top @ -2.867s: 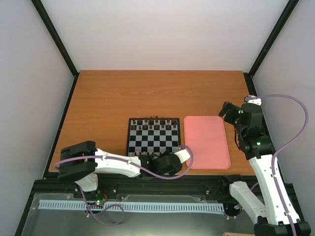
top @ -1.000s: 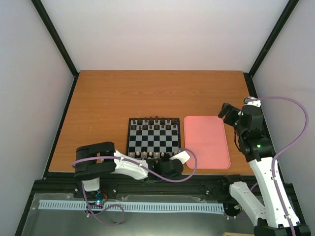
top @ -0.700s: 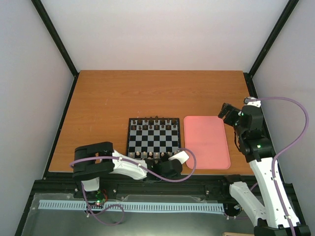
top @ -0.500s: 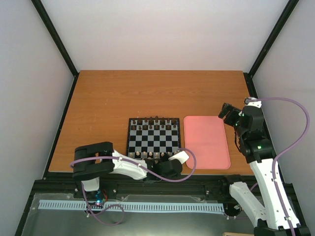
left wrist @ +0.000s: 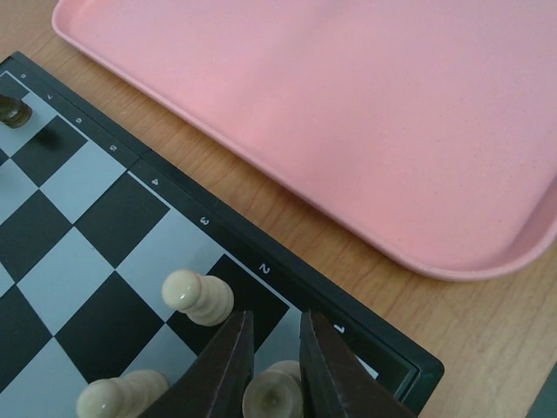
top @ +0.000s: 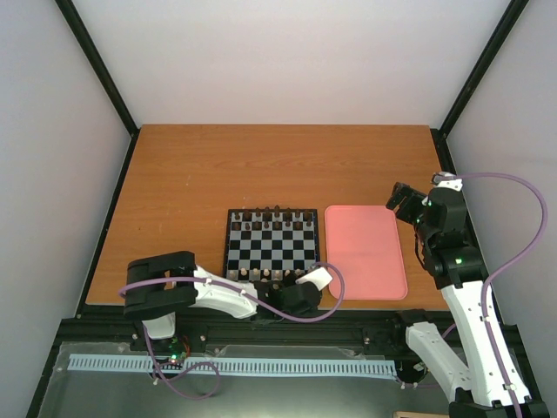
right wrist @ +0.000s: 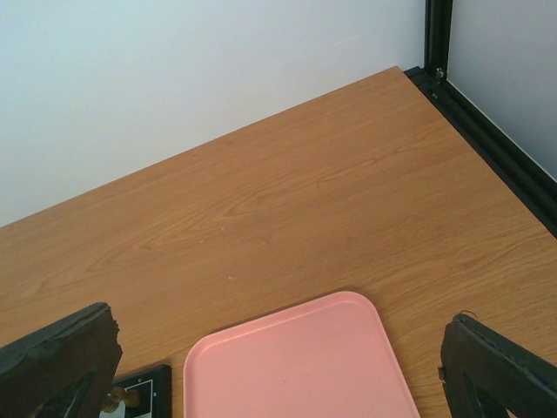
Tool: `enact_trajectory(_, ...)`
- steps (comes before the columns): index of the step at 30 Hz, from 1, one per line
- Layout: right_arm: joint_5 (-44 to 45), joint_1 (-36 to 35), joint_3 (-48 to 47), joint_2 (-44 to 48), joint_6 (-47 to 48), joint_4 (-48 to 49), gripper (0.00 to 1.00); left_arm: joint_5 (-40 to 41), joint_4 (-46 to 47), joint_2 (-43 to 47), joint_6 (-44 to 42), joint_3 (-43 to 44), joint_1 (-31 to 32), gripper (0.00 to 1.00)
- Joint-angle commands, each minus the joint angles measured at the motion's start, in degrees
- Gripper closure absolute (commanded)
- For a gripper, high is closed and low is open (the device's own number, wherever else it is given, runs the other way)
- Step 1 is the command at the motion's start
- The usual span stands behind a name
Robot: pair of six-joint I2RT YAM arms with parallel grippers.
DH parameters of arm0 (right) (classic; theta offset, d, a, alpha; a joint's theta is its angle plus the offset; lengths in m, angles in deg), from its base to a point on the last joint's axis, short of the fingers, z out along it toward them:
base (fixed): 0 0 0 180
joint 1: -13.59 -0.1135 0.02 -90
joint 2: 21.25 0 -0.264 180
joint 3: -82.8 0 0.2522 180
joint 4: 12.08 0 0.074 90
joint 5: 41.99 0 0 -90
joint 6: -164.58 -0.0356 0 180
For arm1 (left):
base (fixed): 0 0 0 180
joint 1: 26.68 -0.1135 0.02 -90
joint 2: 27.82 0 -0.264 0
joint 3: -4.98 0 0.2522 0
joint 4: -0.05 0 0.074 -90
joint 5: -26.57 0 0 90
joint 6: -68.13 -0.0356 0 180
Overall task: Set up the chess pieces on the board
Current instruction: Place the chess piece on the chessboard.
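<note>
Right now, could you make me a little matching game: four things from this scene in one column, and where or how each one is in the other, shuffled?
Things:
1. pink tray
2. left gripper
3. right gripper
4. board

Places and states:
A. fingers spread wide, holding nothing
B. checked black and white, left of the tray
C. bare, lying right of the board
D. opening to let go of a cream piece at the board's near right corner

Pairs: 1-C, 2-D, 3-A, 4-B
</note>
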State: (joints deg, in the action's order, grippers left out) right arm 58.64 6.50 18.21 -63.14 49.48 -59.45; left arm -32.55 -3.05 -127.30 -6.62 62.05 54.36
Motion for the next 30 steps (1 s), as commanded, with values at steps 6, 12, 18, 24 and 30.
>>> enact_trajectory(6,-0.2,0.3,0.2,0.6,-0.3,0.9,0.00,0.8,-0.6,3.1,-0.1,0.1,0.9,0.80)
enact_trajectory(12,-0.2,0.3,0.1,0.7,-0.2,0.8,0.00,1.1,-1.1,3.6,-0.9,0.9,2.2,0.77)
enact_trajectory(18,-0.3,0.3,0.1,0.8,-0.3,0.8,0.00,1.9,-2.5,6.3,-1.8,1.3,3.6,0.69)
enact_trajectory(24,-0.4,0.3,0.0,0.8,0.0,0.7,0.00,4.2,-4.5,9.4,-2.5,1.4,3.9,0.53)
enact_trajectory(30,-0.4,0.4,0.0,1.1,0.0,0.7,0.00,7.3,-7.3,13.0,-4.8,2.9,4.0,0.26)
